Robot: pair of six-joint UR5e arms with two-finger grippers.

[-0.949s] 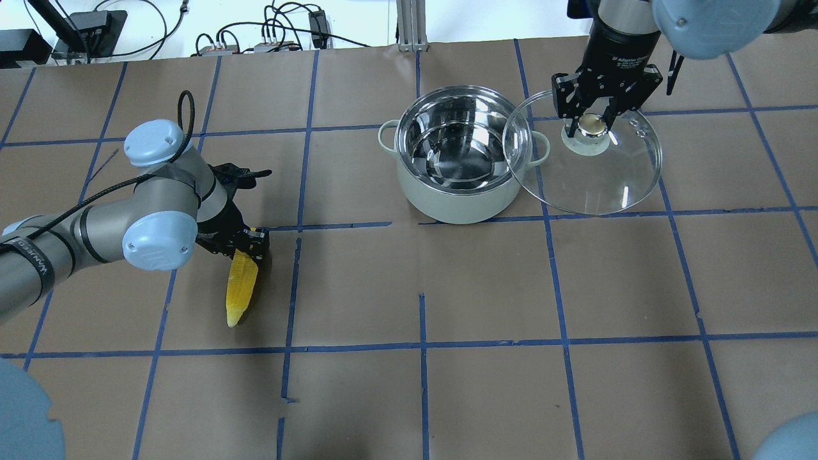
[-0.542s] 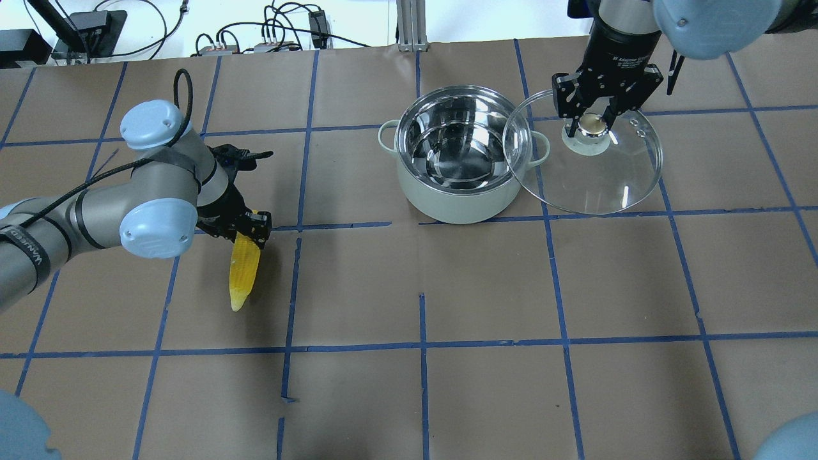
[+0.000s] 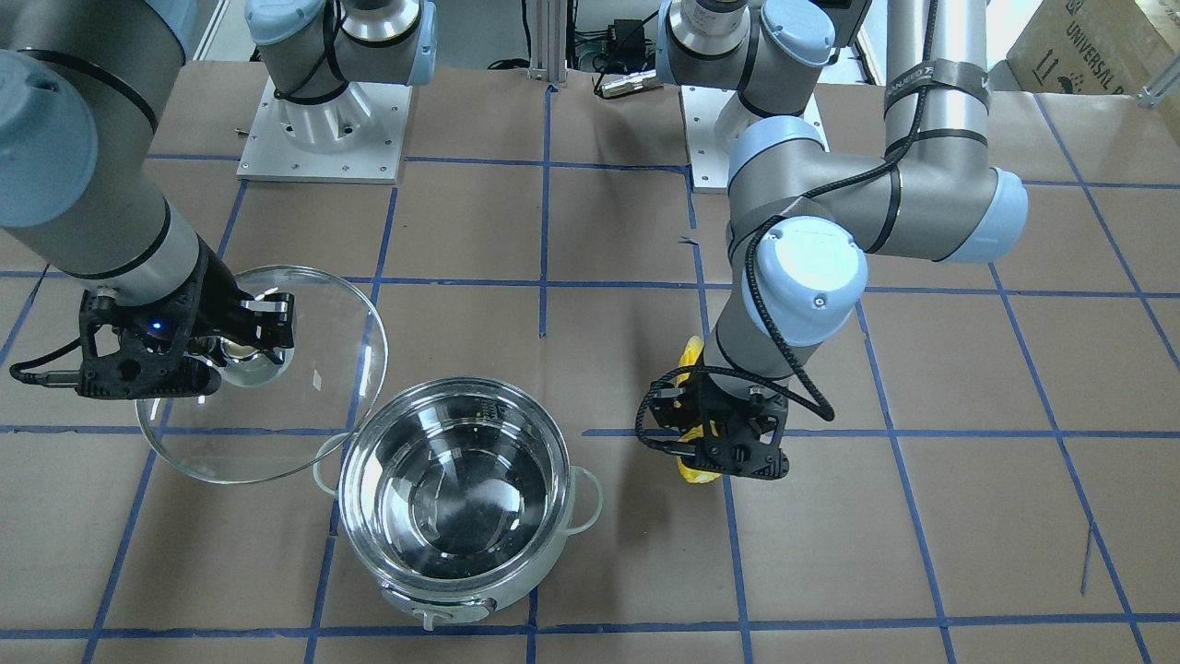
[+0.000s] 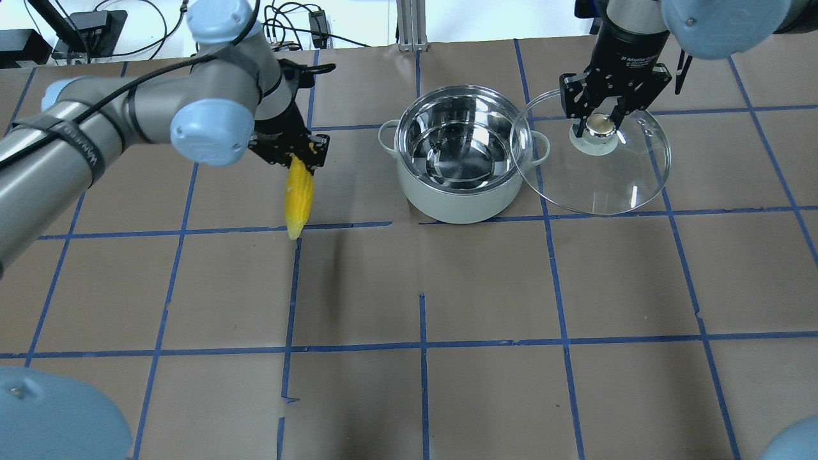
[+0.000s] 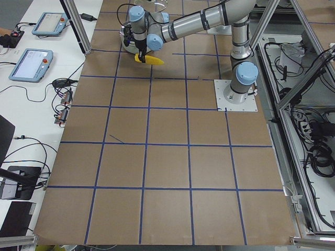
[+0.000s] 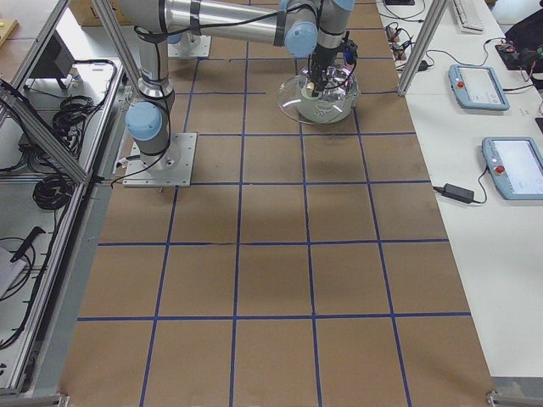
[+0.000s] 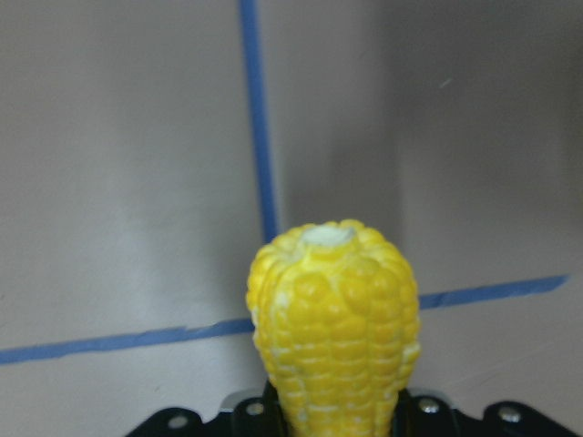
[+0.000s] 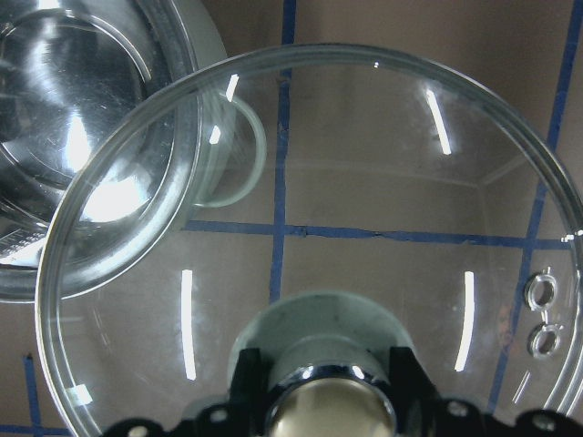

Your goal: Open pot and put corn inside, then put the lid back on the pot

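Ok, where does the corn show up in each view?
Overhead: upper left; corn held by the left end effector.
Front-facing: right of centre, mostly hidden beneath that end effector.
Exterior left: top, left of centre.
Exterior right: not visible.
Left wrist: bottom centre.
Right wrist: absent.
Landmark: the open pot, beside it in overhead and front-facing.

The mouth of the pot (image 4: pixel 457 201) is being left uncovered, reachable from above and from the robot's left. Its right rim is being overhung by the lid (image 4: pixel 594 182), which is being clamped by the right gripper (image 4: pixel 601 124). Between corn (image 4: pixel 298 191) and pot, only table (image 4: pixel 358 185) is being shown.
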